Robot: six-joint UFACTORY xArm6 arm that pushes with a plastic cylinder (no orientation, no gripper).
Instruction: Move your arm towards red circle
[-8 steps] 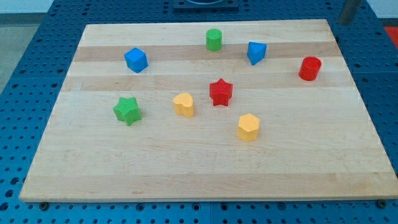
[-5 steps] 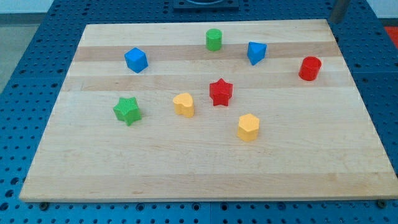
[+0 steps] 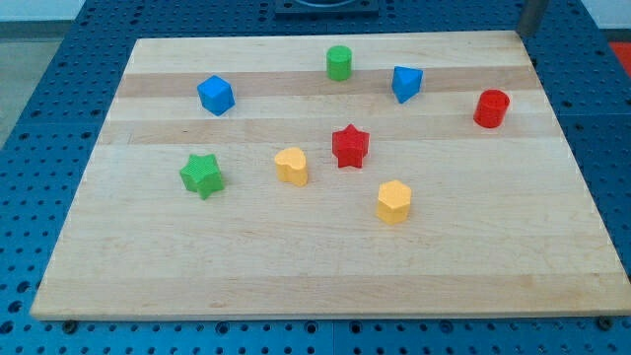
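One tip (image 3: 527,33): hanging at the view's top right corner, just off the wooden board (image 3: 315,266), touching no block; no claw fitted, so nothing being grasped.
Red circle (image 3: 491,108): sitting near the board's right edge, below the tip, well apart.
Progress: approach seemingly starting; closing that gap remaining.
Materials: ribbed plastic blocks, smooth pale wood grain, blue pegboard table (image 3: 39,89).

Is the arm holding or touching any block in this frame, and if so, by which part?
Nothing is held. My tip sits at the view's top right corner, off the wooden board, well above the red circle block, touching no block.
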